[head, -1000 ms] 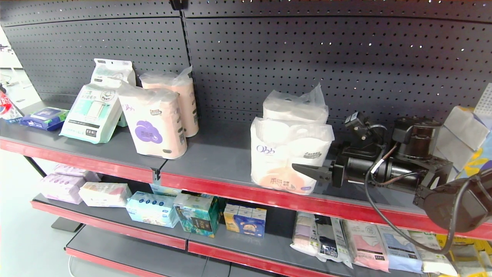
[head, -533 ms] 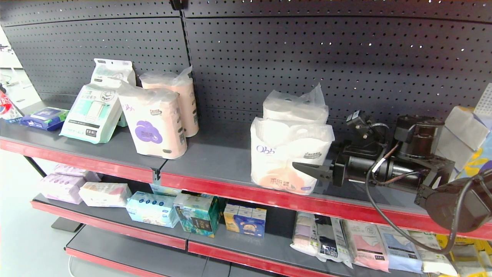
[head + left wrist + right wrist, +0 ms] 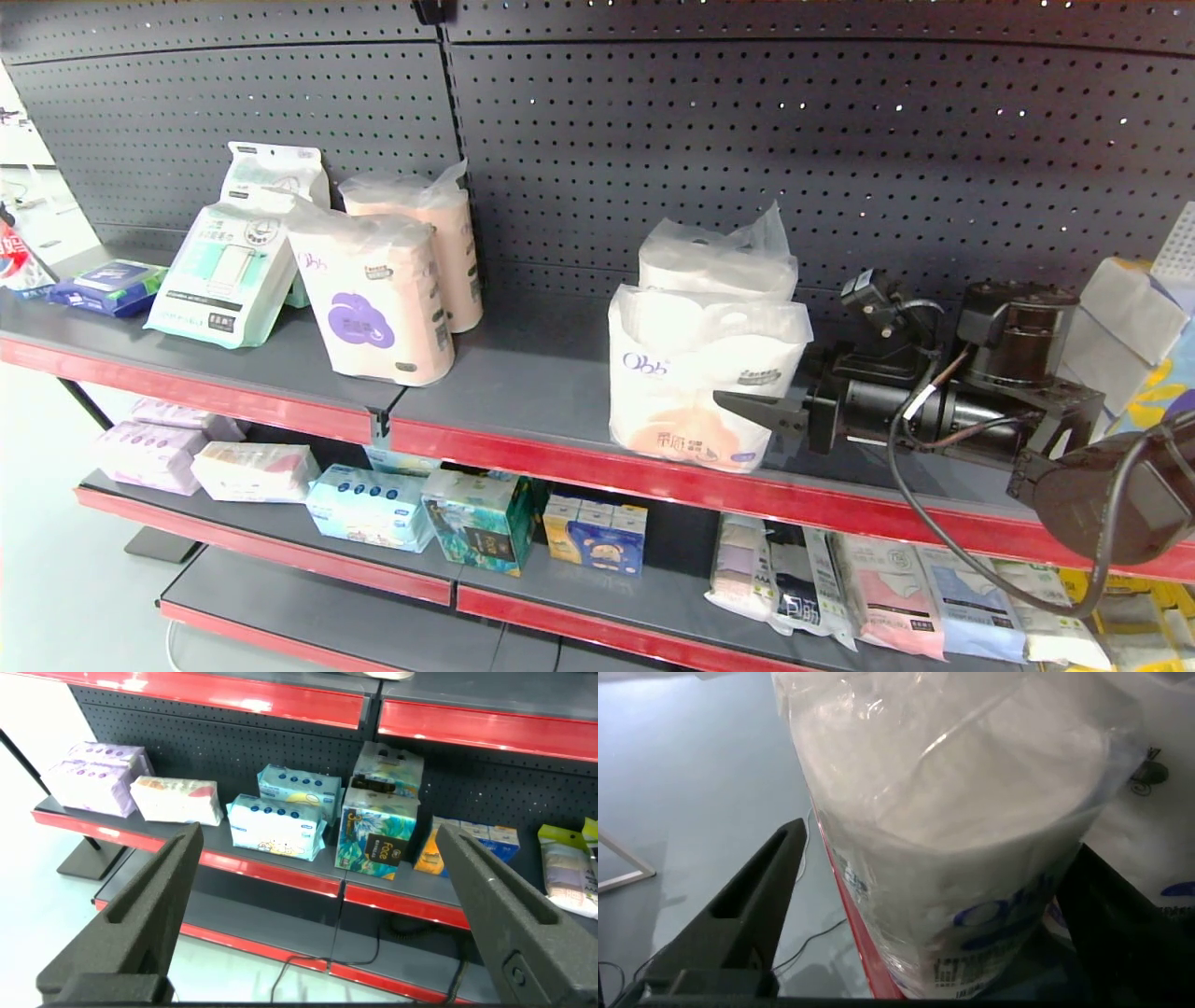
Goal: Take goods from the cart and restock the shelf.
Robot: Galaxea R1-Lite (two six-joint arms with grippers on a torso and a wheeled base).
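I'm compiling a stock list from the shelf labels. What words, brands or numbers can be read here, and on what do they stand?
front roll pack: purple logo and small print, too blurred to quote.
pink roll pack: purple logo and small label, unreadable.
green-white pouch: print too small.
teal box on the lower shelf: print too small.
Nothing can be quoted reliably.
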